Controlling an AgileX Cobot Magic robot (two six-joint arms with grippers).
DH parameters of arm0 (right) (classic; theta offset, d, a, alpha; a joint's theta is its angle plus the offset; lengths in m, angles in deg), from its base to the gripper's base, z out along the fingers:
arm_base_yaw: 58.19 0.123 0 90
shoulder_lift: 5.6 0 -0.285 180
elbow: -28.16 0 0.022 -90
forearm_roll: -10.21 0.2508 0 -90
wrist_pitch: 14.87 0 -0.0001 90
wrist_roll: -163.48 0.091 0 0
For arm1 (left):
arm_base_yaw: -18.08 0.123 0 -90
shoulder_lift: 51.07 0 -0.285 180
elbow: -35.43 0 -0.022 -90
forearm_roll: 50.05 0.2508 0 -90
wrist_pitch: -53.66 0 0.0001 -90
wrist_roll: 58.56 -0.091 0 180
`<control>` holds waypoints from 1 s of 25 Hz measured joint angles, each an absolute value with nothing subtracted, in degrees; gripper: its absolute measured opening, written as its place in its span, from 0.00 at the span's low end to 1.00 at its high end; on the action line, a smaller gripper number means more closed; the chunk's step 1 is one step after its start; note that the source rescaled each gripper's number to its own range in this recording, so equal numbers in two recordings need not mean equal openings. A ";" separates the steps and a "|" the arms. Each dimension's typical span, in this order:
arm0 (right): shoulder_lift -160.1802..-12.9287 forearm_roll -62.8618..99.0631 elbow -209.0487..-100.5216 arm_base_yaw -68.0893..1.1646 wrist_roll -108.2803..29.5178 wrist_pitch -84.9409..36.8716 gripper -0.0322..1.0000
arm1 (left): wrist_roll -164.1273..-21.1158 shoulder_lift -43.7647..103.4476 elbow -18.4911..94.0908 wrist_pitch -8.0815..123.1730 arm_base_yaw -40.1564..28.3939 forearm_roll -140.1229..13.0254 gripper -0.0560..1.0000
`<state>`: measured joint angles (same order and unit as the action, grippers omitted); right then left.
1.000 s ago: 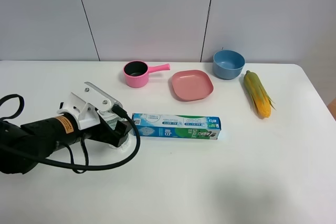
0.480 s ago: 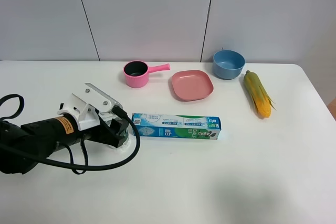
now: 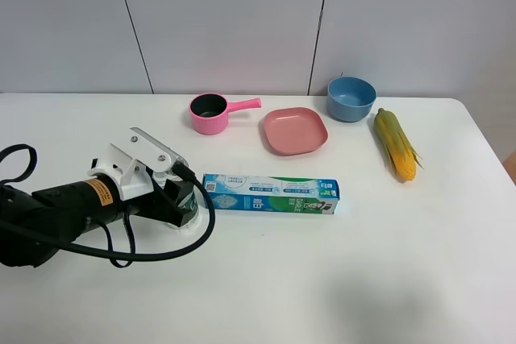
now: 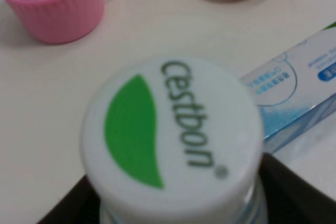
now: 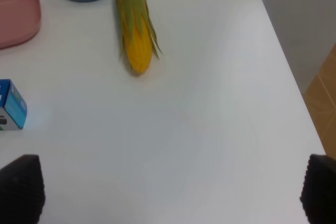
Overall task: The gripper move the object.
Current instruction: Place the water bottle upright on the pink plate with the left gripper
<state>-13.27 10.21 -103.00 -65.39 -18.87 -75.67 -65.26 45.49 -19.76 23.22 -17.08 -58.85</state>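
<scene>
The small clear water bottle [image 3: 186,202] with a dark green label stands at the table's left, mostly hidden by my left gripper [image 3: 177,197]. That gripper has a white housing and black jaws, and the jaws are closed on the bottle's sides. In the left wrist view the green-and-white cap [image 4: 173,135] fills the picture, with black fingers [image 4: 296,187] pressed against the bottle below it. My right gripper [image 5: 168,198] is open and empty over bare table at the right. It is out of the exterior high view.
A long blue-green toothpaste box [image 3: 270,193] lies just right of the bottle, nearly touching it. Behind stand a pink pot [image 3: 211,112], a pink plate [image 3: 295,130] and a blue bowl [image 3: 351,98]. A corn cob [image 3: 395,144] lies at the right.
The left gripper's jaws have drawn in around the bottle, and the green label now shows between them. The arm has hardly shifted, and nothing else moved.
</scene>
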 joint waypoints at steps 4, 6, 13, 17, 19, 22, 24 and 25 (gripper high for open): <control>-13.27 10.21 -103.00 -65.39 -18.87 -75.67 1.00 | -65.26 43.99 -19.82 25.17 -17.08 -58.85 0.05; -13.27 10.21 -103.00 -65.39 -18.87 -75.67 1.00 | -65.26 42.87 -19.87 26.37 -17.08 -58.85 0.05; -13.27 10.21 -103.00 -65.39 -18.87 -75.67 1.00 | -65.26 37.97 -19.94 29.45 -17.08 -58.85 0.05; -13.27 10.21 -103.00 -65.39 -18.87 -75.67 1.00 | -65.26 35.55 -18.33 32.83 -17.08 -58.90 0.05; -13.27 10.21 -103.00 -65.39 -18.87 -75.67 1.00 | -65.26 34.94 -15.41 37.50 -17.08 -58.97 0.05; -13.27 10.21 -103.00 -65.39 -18.87 -75.67 1.00 | -65.32 34.75 -9.67 43.34 -17.08 -59.03 0.05; -13.27 10.21 -103.00 -65.39 -18.87 -75.67 1.00 | -66.01 34.75 -5.48 45.94 -17.08 -59.03 0.05; -13.27 10.21 -103.00 -65.39 -18.87 -75.67 1.00 | -66.43 34.75 -3.81 47.01 -17.08 -59.03 0.06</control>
<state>-13.27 10.21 -103.00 -65.39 -18.87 -75.67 -66.43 34.75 -3.81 47.01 -17.08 -59.03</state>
